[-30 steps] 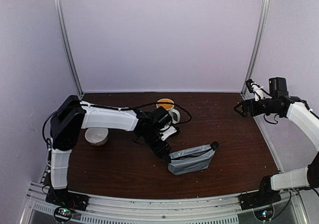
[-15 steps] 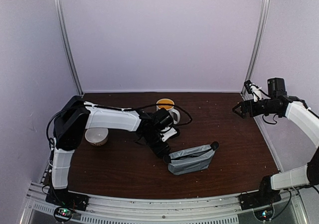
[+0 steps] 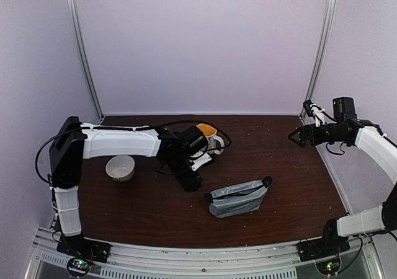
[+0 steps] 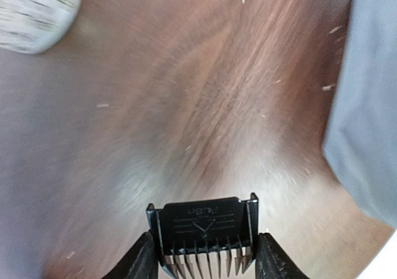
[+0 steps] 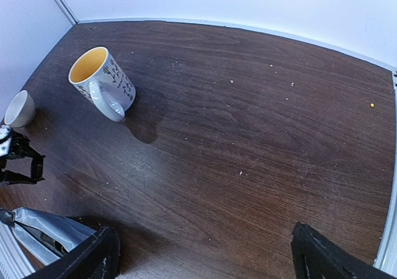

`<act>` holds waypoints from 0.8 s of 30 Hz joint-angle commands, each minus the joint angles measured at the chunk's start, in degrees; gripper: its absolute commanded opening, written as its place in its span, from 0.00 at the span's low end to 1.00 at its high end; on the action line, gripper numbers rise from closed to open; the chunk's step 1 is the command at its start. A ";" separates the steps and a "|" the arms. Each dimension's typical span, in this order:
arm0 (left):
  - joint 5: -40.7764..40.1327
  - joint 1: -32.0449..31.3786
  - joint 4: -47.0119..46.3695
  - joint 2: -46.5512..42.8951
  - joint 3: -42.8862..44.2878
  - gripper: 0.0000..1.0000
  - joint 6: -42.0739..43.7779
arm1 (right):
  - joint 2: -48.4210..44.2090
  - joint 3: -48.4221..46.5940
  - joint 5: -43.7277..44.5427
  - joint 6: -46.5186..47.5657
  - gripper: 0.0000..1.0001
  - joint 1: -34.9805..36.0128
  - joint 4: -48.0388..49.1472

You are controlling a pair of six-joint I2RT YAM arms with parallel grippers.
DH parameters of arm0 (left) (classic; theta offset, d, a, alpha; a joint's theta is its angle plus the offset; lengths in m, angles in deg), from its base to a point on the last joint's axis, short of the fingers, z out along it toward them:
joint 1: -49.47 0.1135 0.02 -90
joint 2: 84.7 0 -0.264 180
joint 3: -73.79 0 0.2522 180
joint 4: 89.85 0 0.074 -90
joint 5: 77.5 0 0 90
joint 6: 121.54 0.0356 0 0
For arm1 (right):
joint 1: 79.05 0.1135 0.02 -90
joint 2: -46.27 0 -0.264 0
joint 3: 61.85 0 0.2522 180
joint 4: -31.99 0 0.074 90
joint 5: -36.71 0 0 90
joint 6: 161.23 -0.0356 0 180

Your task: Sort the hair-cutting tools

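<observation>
One tool only shows anywhere: a small black toothed plastic block (image 4: 205, 220), pinched between the two fingers of the left gripper (image 4: 205, 260), which press against its short ends. It hangs over the dark-brown wooden table (image 3: 279, 167), with the soft grey zip pouch (image 3: 239, 197) near on its right and the small white ceramic bowl (image 3: 120, 167) farther off on its left. It is over neither of them. (The tabletop beneath smears while the block is sharp, so I judge it carried rather than lying there.)

At the far right edge the right gripper (image 3: 296, 136) hangs high with its fingers spread wide. It holds nothing and is well apart from every object.

A patterned white mug with a yellow inside (image 5: 102, 84) stands upright behind the left arm. No tool shows in it, and none shows in the bowl.

By my reading the sorting has hardly begun. One piece is lifted but not yet set down, and no place holds a sorted tool. No other cutting tool is visible. Whether the rest sit inside the pouch cannot be told, since its inside is hidden in all three views.
</observation>
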 commanded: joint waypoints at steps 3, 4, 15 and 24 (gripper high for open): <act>-0.46 0.20 5.94 -10.44 3.14 0.40 0.51 | 0.85 0.59 -6.78 1.85 0.98 -0.07 -1.54; 2.02 0.22 5.94 -11.14 3.95 0.40 0.59 | 0.89 0.65 -7.70 2.13 0.97 -0.07 -1.88; 36.17 -2.92 4.49 -4.14 16.08 0.40 4.14 | 0.23 0.92 -10.10 4.13 0.94 0.80 -3.60; 44.55 -3.34 4.62 7.86 24.99 0.40 1.62 | -0.93 1.19 -10.65 6.56 0.93 1.11 -5.99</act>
